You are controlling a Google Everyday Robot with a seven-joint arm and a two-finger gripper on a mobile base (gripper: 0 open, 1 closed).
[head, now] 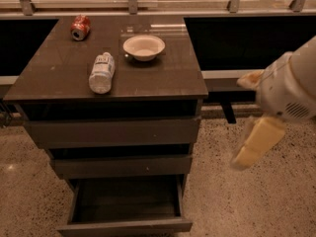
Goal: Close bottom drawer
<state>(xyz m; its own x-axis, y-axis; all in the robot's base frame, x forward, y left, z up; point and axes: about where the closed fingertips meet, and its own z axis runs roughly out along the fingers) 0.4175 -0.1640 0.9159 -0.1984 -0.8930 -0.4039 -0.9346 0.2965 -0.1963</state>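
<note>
**user1:** what colours are we looking at?

**user2:** bottom drawer (123, 226) is dark grey-brown, near-black inside; tabletop (59, 78) glossy brown. Red can (80, 27), cream bowl (143, 47), white-labelled clear bottle (101, 72). The floor (247, 201) is tan, dark-speckled. And the end effector (256, 143), off right of the tabletop, is pale yellow under a white arm (291, 88).

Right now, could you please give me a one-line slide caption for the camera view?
Bottom drawer stands pulled open while the gripper hovers off to its right, not touching it.

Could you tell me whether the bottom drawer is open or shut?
Open: the narrow dark grey-brown bottom drawer is pulled out, its dark interior exposed. The pale gripper hangs apart, to its right.
</note>
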